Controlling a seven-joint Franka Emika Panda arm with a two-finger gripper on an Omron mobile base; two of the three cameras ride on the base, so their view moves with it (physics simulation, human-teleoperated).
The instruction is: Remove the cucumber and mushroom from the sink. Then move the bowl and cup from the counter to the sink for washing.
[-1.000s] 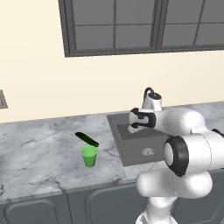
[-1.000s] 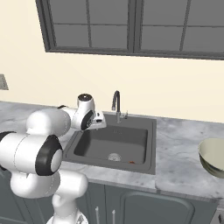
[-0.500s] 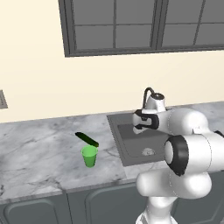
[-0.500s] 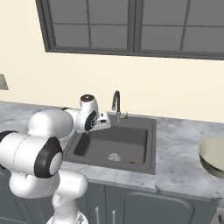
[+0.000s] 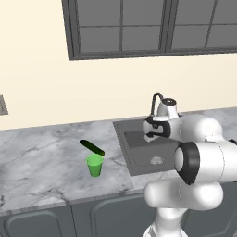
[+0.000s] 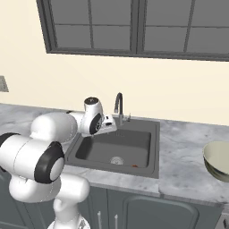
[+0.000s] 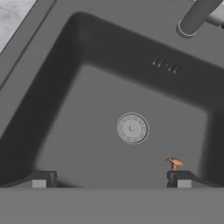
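On the counter in the left base view, the cucumber lay just behind the green cup. It was out of the sink, so that part of the job looked done. The cup stood upright on the stone, not yet taken to be washed. The arm reached over the basin, with its hand close to the faucet, likely because the mushroom was the next thing to fetch. This view did not show the mushroom, and the hand hid how the jaws stood.

Over in the right base view, the bowl sat on the counter well off to the right of the sink, waiting for its turn. A tiny orange speck lay on the sink floor near the front wall, and I think it was the mushroom. The cup and cucumber were off this side.

Down in the hand view, the mushroom was plain to see, near the drain and just by one finger tip. The gripper had its two tips spread wide apart with nothing between them. It hung above the sink floor, looking down, ready to drop onto the mushroom.
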